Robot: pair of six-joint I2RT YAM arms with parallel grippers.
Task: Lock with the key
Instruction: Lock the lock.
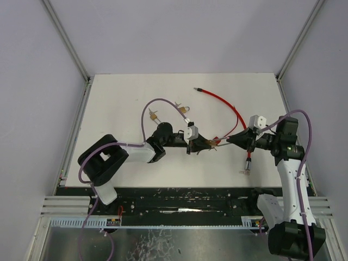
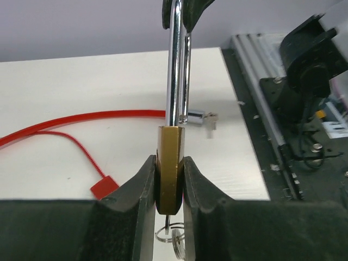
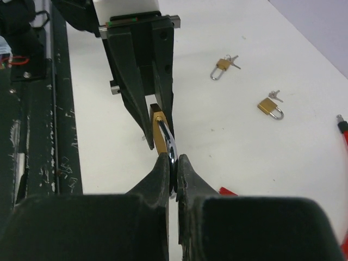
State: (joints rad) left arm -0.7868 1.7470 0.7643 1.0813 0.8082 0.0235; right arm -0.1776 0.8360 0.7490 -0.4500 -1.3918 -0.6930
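Observation:
A brass padlock (image 2: pixel 169 147) hangs in the air between my two grippers. Its body is pinched between the fingers of my left gripper (image 2: pixel 169 160), which is shut on it. The chrome shackle (image 2: pixel 177 70) runs away from the body into my right gripper (image 3: pixel 173 160), shut on the shackle's bend. Below the body a key (image 2: pixel 168 222) sticks out, with a ring and a second key (image 2: pixel 177 242) dangling from it. In the top view the padlock (image 1: pixel 212 143) sits mid-table between the left gripper (image 1: pixel 197 143) and the right gripper (image 1: pixel 229 139).
Two more brass padlocks with keys (image 1: pixel 154 115) (image 1: pixel 184 109) lie on the white table behind the left arm. A red cable (image 1: pixel 225 103) loops across the right half of the table, its metal end (image 1: pixel 247 169) near the right arm. A red tag (image 2: pixel 104 188) lies beneath the grippers.

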